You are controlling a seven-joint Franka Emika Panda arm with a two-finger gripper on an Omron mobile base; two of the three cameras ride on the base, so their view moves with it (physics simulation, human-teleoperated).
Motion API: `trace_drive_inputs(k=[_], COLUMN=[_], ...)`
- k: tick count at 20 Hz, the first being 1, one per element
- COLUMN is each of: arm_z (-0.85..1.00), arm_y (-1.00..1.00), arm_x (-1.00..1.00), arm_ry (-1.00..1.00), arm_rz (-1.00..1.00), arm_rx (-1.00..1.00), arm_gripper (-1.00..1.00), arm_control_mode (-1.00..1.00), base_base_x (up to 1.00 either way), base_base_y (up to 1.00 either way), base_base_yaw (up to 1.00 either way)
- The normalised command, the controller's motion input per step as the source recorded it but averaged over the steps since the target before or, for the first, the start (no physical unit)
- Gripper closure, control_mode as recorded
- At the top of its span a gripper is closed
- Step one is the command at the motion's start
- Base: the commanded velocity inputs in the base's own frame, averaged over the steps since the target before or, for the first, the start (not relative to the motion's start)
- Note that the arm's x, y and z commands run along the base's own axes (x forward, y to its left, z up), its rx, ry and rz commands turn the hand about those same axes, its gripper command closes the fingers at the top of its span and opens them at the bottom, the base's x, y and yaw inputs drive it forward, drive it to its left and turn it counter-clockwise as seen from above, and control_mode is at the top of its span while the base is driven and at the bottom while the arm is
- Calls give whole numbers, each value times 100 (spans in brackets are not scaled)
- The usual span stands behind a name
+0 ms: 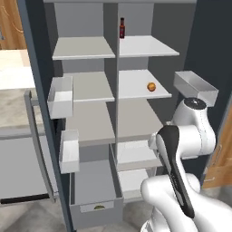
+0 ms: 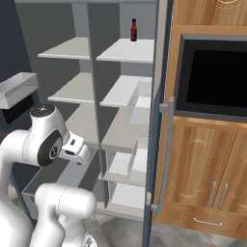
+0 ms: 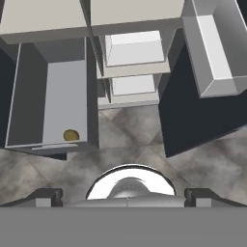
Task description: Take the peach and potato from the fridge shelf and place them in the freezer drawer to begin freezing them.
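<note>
While my hand looks down over the open drawer (image 3: 48, 96), potato (image 3: 71, 135) lies inside at its front edge, about 9 o'clock of my view | peach (image 1: 151, 86) sits on the shelf (image 1: 136, 88) above, my next target | pincer: cannot tell how open, nothing seen held.

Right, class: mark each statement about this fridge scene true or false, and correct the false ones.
1. The potato lies inside the open freezer drawer. True.
2. The peach is in the drawer too. False: it sits on the fridge shelf, near the shelf's right edge.
3. A dark bottle stands on the top shelf. True.
4. The freezer drawer is pushed shut. False: it is pulled out, its inside open to view.
5. The tool grips the peach. False: nothing sits between its fingertips in the hand view.
</note>
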Motion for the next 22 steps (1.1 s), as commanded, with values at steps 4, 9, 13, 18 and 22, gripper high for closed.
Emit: trace_drive_inputs(k=[4, 9, 13, 18, 22], arm_z=[0, 0, 0, 0, 0], arm_y=[0, 0, 0, 0, 0], arm_x=[0, 0, 0, 0, 0], arm_ry=[0, 0, 0, 0, 0], arm_rz=[0, 0, 0, 0, 0], arm_rx=[0, 0, 0, 0, 0], arm_gripper=[-100, -100, -100, -100, -100], arm_control_mode=[100, 100, 100, 100, 100], base_base_x=[34, 40, 44, 49, 41], base_base_y=[-19, -8, -24, -11, -15], base_base_yaw=[0, 0, 0, 0, -2])
